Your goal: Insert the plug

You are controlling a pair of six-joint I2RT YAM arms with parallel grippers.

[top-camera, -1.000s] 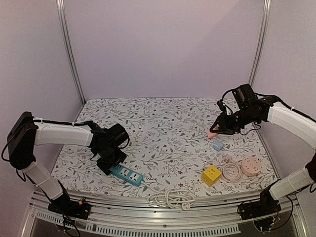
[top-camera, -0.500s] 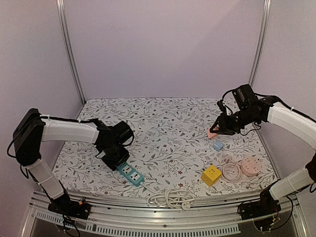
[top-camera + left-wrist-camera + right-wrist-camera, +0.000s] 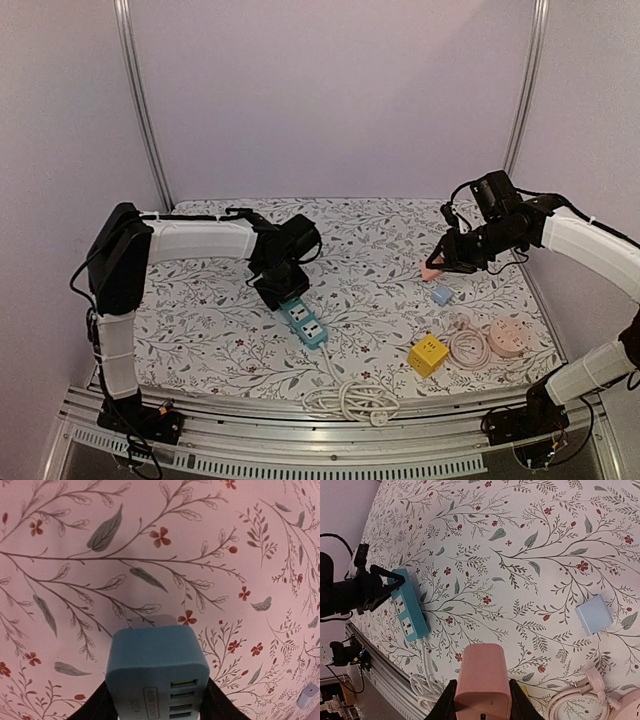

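White cable (image 3: 348,400) lies coiled at the near edge of the floral worktop (image 3: 370,235), and a strand runs from it up to the teal power strip (image 3: 304,323). To the right of the coil sit a yellow cube socket (image 3: 428,354) and, just beside it on the right, a round pink socket block (image 3: 508,338) with its own cord looped against it.

The teal power strip lies flat left of centre, slanting from near right to far left, sockets facing up. The left end effector (image 3: 281,297) is clamped on its far end. In the left wrist view the strip's end face, with a column of small slots, fills the lower middle, and dark fingers (image 3: 95,707) press against both sides.

Farther back on the right, a pale blue adapter (image 3: 441,294) rests on the worktop. Just beyond it the right end effector (image 3: 437,265) hangs above the surface, closed on the pink plug (image 3: 431,270), which is lifted off the worktop and well apart from the teal power strip. The right wrist view shows the plug gripped squarely between the two fingers (image 3: 446,704), the strip lying far off to one side and the adapter to the other.
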